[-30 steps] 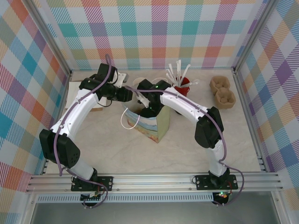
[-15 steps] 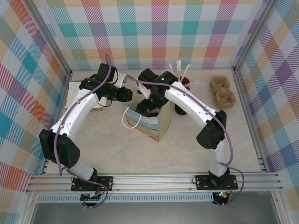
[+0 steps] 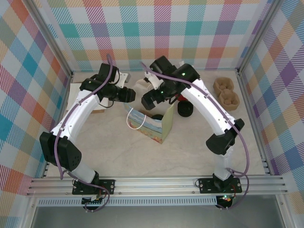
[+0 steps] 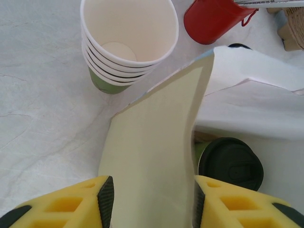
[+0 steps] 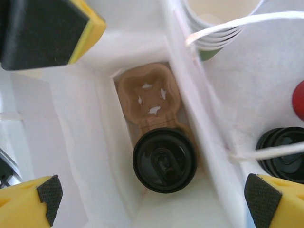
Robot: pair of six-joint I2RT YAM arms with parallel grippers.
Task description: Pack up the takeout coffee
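Note:
The takeout coffee point(image 5: 165, 166), of which I see the black lid, stands inside the paper bag point(image 3: 159, 128) in one well of a brown cup carrier point(image 5: 147, 95). The carrier's other well is empty. In the left wrist view the lid point(image 4: 230, 164) shows just past the bag's end wall point(image 4: 152, 142). My left gripper point(image 4: 151, 204) straddles that end wall with both pads at its edges, at the bag's back-left end point(image 3: 133, 95). My right gripper point(image 5: 154, 197) hangs open above the bag's mouth with nothing between its fingers, over the bag's far end point(image 3: 148, 99).
A stack of lidless green cups point(image 4: 128, 42) stands just behind the bag, and a red mug point(image 4: 213, 19) is beside it. Black lids point(image 3: 185, 109) lie right of the bag. Brown carriers point(image 3: 225, 92) sit at the back right. Walls close in three sides.
My right arm has lifted up and back out of the bag, leaving the lidded cup inside. The left arm has stayed at the bag's end.

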